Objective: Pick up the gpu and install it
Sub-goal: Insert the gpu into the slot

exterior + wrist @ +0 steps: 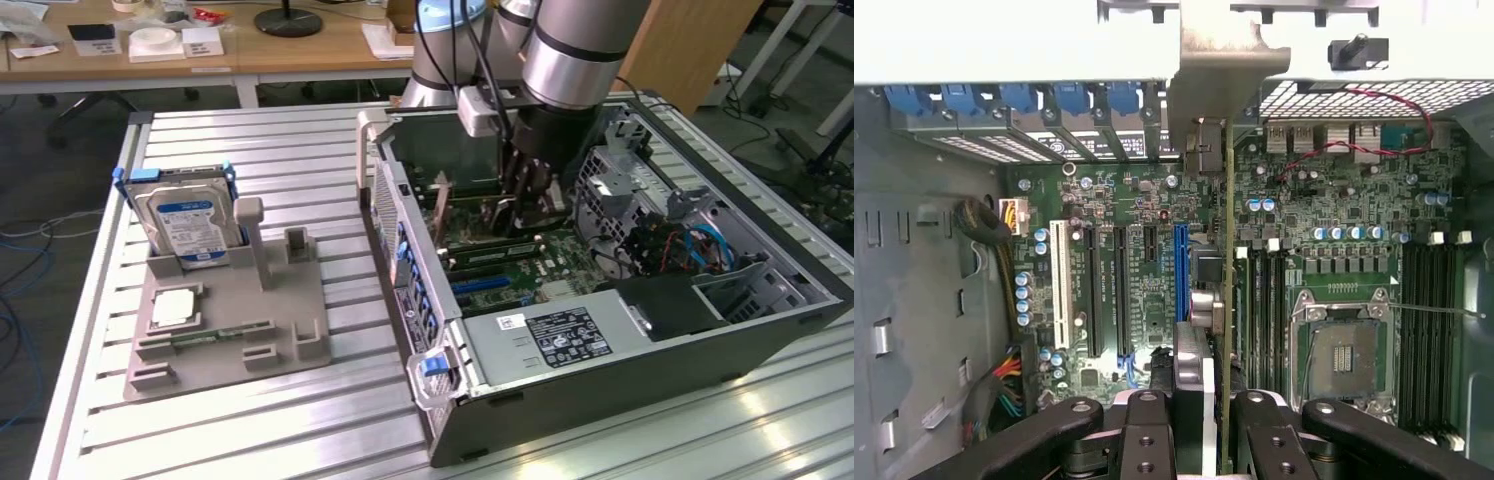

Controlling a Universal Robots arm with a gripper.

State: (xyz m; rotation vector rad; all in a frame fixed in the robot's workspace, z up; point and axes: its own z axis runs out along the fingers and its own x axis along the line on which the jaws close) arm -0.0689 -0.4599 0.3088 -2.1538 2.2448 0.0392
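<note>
Hand (1199, 405) grips gpu (1228, 260) edge-on above motherboard (1144, 260), inside case (627, 385).

No lettering can be read anywhere. The hard drive (187, 225) carries a blue-and-white label and the power supply (497, 358) a black label with white print, both too small to make out. The gpu (1227, 300), seen edge-on, offers no legible marking.

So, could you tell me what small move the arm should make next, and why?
Probably nudge the gpu sideways toward the long blue slot. The gripper has its jaws shut on it, and its edge runs parallel to that slot but offset toward the CPU socket, so it seems not yet lined up.
</note>
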